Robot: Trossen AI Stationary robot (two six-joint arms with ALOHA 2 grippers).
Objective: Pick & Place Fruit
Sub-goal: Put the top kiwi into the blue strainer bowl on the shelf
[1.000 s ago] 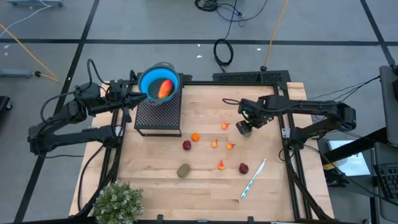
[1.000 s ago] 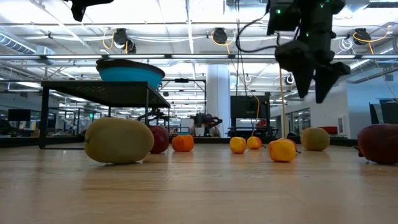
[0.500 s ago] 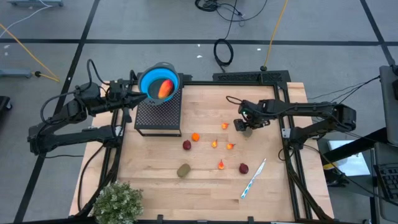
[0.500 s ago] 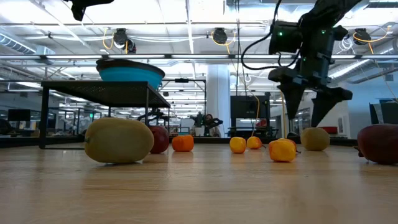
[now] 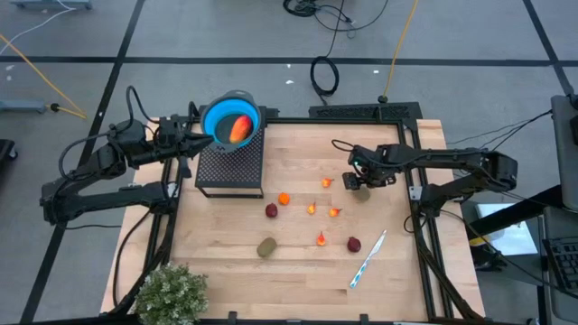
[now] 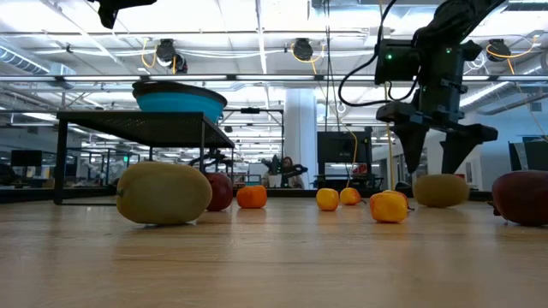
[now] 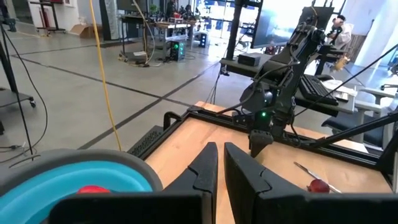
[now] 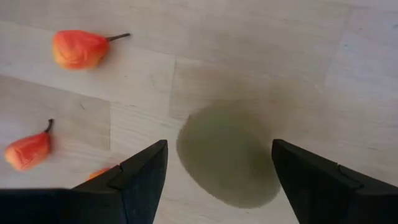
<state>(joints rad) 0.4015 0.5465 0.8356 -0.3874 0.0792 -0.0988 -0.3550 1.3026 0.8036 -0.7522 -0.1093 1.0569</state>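
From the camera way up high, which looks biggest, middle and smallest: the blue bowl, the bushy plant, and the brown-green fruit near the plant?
1. Bushy plant, though the picture's edge cuts part of it off.
2. Blue bowl, somewhat smaller; it sits higher on the black stand, so nearer the camera.
3. Brown-green fruit, clearly smallest.

The right end effector [image 8: 214, 168] hangs with its two dark fingers [image 8: 146, 171] spread wide either side of a brown-green oval fruit [image 8: 229, 155] on the pale wooden bench [image 8: 261, 56], with two small orange stemmed fruits [image 8: 78, 48] nearby.
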